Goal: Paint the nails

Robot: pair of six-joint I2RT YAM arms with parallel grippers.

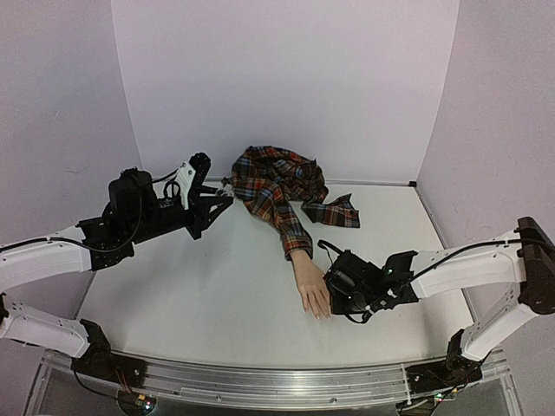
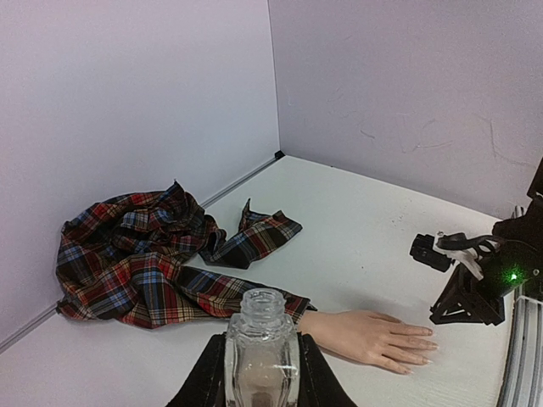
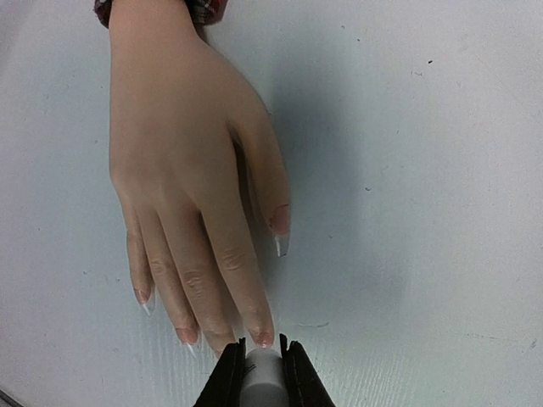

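Observation:
The pale mannequin hand [image 1: 310, 286] lies palm down on the white table, coming out of a red-blue plaid sleeve [image 1: 279, 204]. Its nails show in the right wrist view: the thumb nail [image 3: 280, 227] is pinkish with a long clear tip, and the index nail [image 3: 263, 337] lies just before my jaws. My right gripper [image 3: 263, 349] is shut on a white cylindrical cap [image 3: 265, 380] right at that index fingertip. My left gripper [image 2: 261, 343], raised at the back left [image 1: 224, 201], is shut on a small clear glass bottle [image 2: 261, 356] with an open neck.
The rest of the plaid shirt [image 2: 136, 246] is bunched against the back wall. Walls close the table at the back and both sides. A metal rail [image 1: 269, 381] runs along the near edge. From the left wrist view the right gripper [image 2: 468, 297] sits by the fingertips.

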